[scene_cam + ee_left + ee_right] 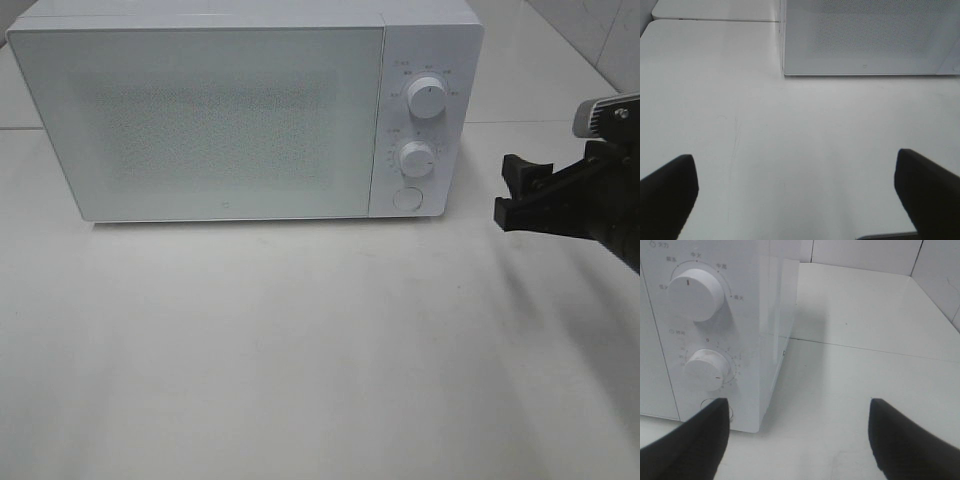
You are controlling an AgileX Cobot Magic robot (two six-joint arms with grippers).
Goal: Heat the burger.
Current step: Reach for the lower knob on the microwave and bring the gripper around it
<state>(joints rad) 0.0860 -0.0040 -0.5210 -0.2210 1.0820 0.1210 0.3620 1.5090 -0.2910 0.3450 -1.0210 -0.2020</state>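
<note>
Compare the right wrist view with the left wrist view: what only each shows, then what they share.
Only the right wrist view: the upper dial, the lower dial, the round button and the open right gripper. Only the left wrist view: the door's dotted window and the open left gripper. Both: the white microwave and the white table; neither shows the burger.

On the microwave (752,335) panel, small grey Chinese labels are being shown around the upper knob (695,294), "中火" being legible at its top; a "0" is being shown above the lower knob (707,369), the finer scale numbers being blurred
</note>
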